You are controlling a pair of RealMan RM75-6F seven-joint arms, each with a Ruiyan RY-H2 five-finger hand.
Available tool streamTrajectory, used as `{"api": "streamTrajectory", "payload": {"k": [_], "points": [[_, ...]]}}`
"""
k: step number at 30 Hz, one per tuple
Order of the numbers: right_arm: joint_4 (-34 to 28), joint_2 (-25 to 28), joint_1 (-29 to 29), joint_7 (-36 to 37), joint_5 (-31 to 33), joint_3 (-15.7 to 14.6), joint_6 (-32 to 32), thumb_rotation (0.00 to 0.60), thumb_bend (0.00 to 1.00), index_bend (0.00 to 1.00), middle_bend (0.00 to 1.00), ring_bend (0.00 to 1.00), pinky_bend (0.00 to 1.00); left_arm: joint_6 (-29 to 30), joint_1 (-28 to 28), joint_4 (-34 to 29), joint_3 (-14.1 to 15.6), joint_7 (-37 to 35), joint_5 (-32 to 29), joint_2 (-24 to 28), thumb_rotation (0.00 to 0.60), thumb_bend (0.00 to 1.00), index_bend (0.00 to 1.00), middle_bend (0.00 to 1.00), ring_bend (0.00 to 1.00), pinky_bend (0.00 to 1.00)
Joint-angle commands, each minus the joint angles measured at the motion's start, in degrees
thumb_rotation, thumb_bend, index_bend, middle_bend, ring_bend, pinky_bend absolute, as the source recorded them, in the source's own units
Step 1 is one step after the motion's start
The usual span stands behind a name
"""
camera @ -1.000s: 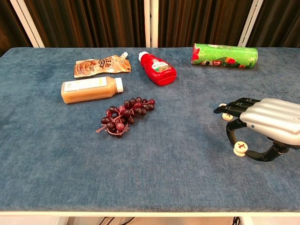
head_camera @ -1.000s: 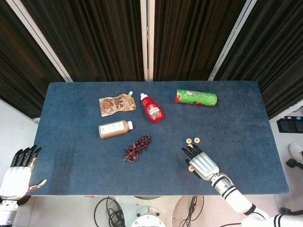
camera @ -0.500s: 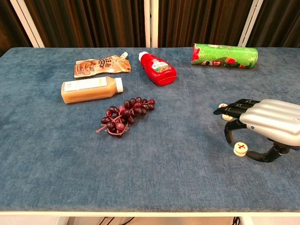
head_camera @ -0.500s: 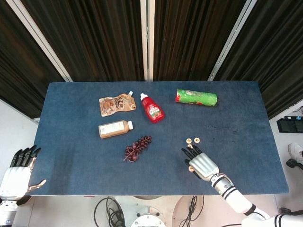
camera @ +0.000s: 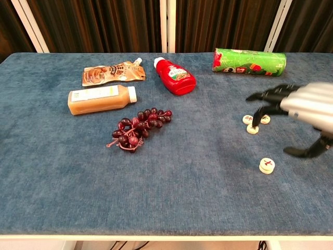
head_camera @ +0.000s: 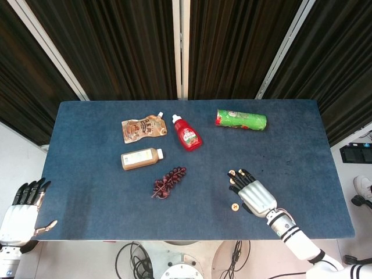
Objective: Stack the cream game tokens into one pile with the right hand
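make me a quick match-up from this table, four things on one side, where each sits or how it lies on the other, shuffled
Things:
1. green can
2. grapes
3. red sauce bottle
4. token with the red mark

Places:
A. stacked on another token, nearer the front edge than the other three
B. on its side at the far right of the table
C. in front of the juice bottle, toward the table's middle
D. between the brown pouch and the green can, cap pointing away from the robot

Pairs: 1-B, 2-C, 3-D, 4-A
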Motion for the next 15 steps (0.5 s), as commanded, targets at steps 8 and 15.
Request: {"api": "streamTrajectory", "payload": {"k": [8, 15], "points": [[8.3, -5.8, 2.9, -0.3, 8.7, 5.4, -2.8, 0.6, 0.26, 0.26, 0.01, 0.0, 0.0, -0.1, -0.2, -0.2, 0.0, 0.7, 0.3, -0.3, 0.6, 0.11, 0.0, 0.0, 0.0, 0.0], [15.2, -12.1, 4.8, -2.8, 14.2, 7.8, -3.5, 0.6, 0.26, 0.27, 0.02, 0.0, 0.0, -0.1, 0.0, -0.1, 0.1, 0.5, 0.0, -0.1, 0.6, 0.11, 0.0, 0.0, 0.0, 0.0]]}}
